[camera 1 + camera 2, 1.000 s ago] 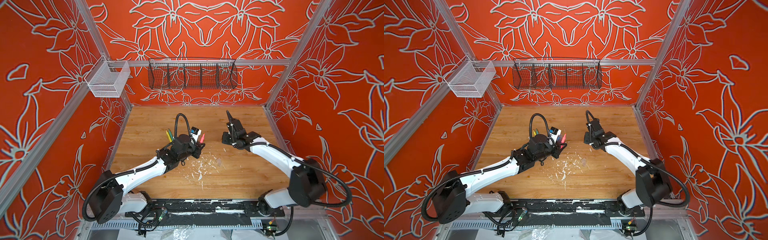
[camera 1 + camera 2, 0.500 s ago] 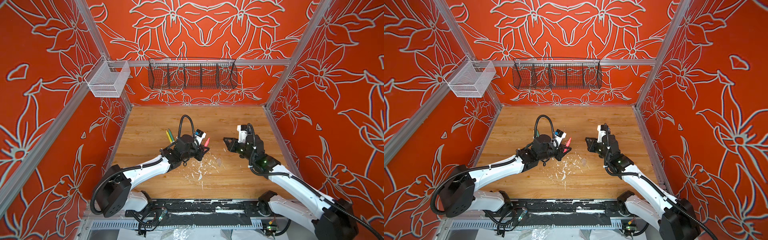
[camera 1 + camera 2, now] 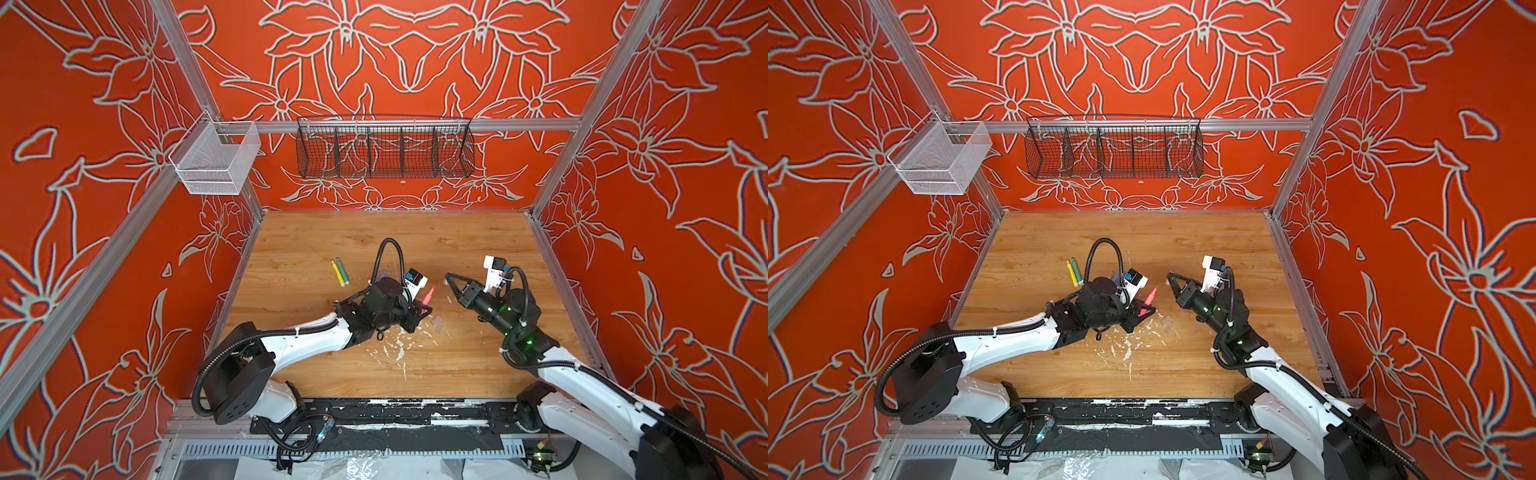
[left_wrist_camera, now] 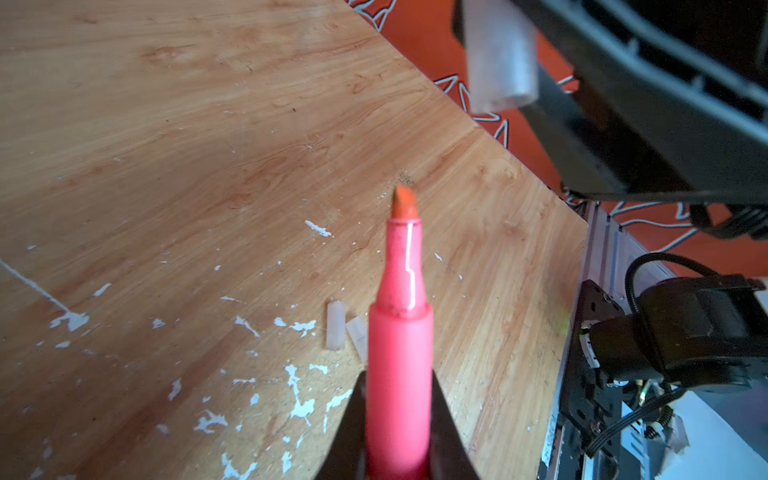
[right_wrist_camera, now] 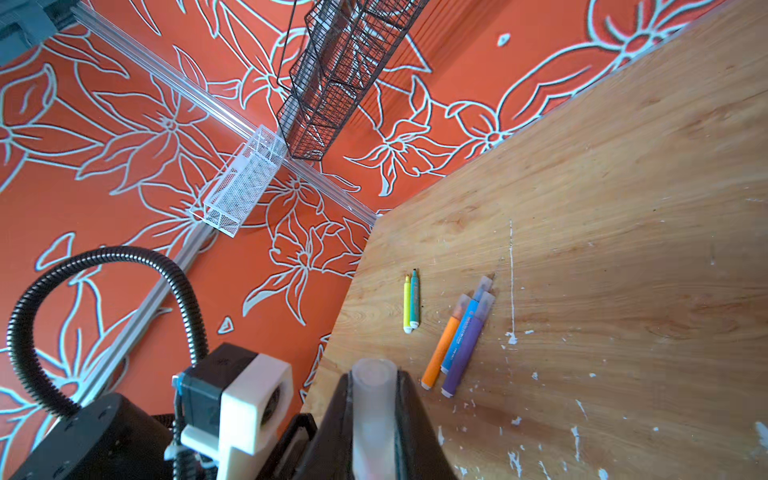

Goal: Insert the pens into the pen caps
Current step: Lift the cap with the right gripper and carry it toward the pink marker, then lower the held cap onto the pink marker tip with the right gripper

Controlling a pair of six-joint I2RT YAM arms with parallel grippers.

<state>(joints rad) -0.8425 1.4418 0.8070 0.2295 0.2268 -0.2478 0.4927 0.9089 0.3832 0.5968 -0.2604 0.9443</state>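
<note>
In both top views the left gripper (image 3: 421, 309) is clamped on the tail of a slim pink-red felt-tip pen (image 3: 429, 294). The pen's bare nib slants up toward the right gripper (image 3: 449, 279), and the two tips are near each other but apart above the wood-grain tabletop (image 3: 457, 241). A slim yellow felt-tip pen (image 3: 337, 274) and a slim green felt-tip pen (image 3: 342, 270) lie side by side on the board, apart from both grippers. What the right gripper's closed jaws hold is too small to make out here. In the left wrist view the left jaws pinch the pink-red pen low on its thick barrel, leaving the narrow collar and nib free. The glossy plastic looks light, stiff and rather slick, so the barrel seems the right place to hold. With so much free length, though, the pen could pivot if the nib is pushed off-axis. A small clear translucent plastic cap (image 4: 498, 58) hangs ahead of the nib and off to one side, not yet lined up. Two loose clear caps (image 4: 336, 325) lie on the table among white paint flecks (image 4: 299, 399). In the right wrist view the right jaws are closed on that cap, with one end poking out past the fingertips. It looks thin-walled and smooth, so it would likely slip or deform under a hard squeeze. Gripping its rear half and keeping the mouth clear looks best. Beyond it lie a short orange felt-tip pen (image 5: 441, 347), a blue felt-tip pen (image 5: 460, 332) and a purple felt-tip pen (image 5: 466, 351), close together and apparently already capped.
</note>
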